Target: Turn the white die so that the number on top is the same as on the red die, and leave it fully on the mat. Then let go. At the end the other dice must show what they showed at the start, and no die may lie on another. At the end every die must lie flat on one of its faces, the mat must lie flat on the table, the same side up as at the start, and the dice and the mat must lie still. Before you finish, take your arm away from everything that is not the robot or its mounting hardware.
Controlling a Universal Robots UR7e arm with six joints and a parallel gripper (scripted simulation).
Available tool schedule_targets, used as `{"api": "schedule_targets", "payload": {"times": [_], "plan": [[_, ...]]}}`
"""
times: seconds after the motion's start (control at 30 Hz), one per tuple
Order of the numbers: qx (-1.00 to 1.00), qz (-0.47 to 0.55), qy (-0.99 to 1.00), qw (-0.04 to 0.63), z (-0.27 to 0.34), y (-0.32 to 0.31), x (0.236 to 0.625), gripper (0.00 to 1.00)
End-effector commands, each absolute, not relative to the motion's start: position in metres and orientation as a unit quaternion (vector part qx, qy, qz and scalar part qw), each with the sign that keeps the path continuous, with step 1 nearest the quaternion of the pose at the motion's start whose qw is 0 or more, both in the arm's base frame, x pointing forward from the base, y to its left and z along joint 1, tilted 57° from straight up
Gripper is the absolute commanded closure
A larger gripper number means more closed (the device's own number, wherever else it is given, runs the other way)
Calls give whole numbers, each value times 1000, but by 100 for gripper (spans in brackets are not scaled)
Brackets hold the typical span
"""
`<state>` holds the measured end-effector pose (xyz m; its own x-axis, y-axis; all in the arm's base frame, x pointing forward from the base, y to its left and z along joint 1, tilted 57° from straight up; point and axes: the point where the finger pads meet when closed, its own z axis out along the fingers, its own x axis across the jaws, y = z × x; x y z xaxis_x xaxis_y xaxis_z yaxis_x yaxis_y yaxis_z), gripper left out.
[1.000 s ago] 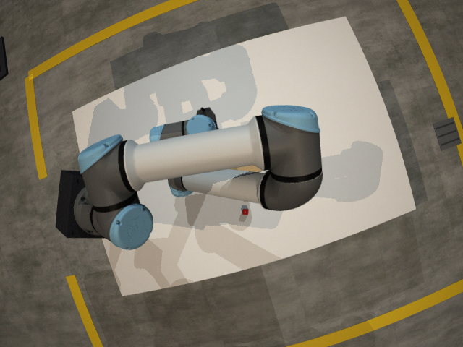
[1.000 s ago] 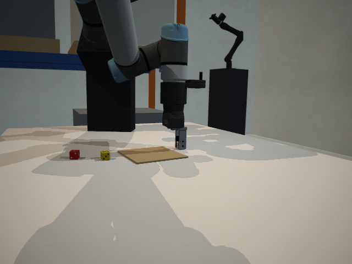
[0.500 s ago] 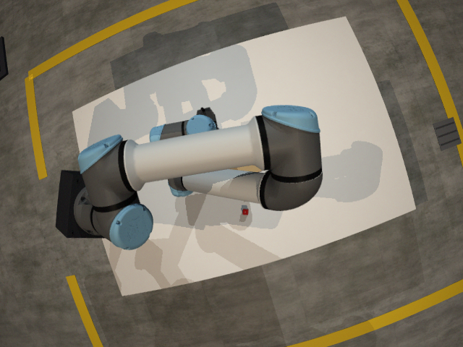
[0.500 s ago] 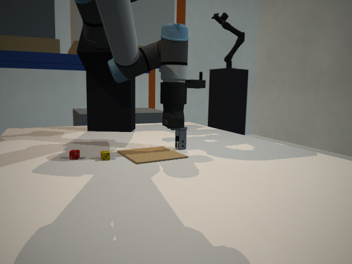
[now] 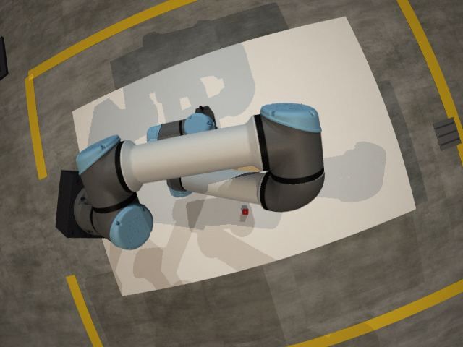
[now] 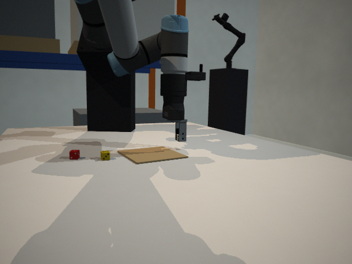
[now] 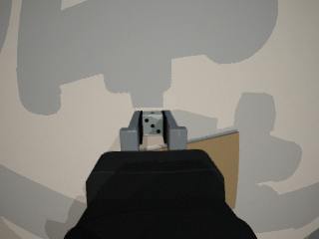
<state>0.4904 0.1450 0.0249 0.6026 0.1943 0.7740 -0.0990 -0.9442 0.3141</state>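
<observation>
My gripper (image 6: 180, 135) is shut on the white die (image 7: 154, 126) and holds it a little above the table, just past the far right corner of the tan mat (image 6: 152, 154). In the wrist view the die sits between the two grey fingers, with dark pips showing on its visible face. The mat lies flat; its edge also shows in the wrist view (image 7: 222, 153). The red die (image 6: 74, 154) rests on the table left of the mat and also shows in the overhead view (image 5: 244, 211). I cannot read its top face. In the overhead view the arm hides the gripper and the mat.
A yellow die (image 6: 105, 155) sits on the table between the red die and the mat. The arm's black base (image 6: 110, 93) stands at the back left. A black pedestal with a small camera arm (image 6: 227, 99) stands behind the table at the right.
</observation>
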Motion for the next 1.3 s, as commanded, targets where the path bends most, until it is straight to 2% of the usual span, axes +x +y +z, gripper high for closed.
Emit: {"api": "schedule_targets", "payload": {"times": [0.0,0.27,0.5,0.97,1.27], "plan": [[880,445,27,165,42,153,467,60],[880,445,27,165,63,163,436,60],[880,445,27,165,68,166,429,60],[880,446,22,162,70,164,430,60],[877,460,-96,100,104,126,443,60]]}}
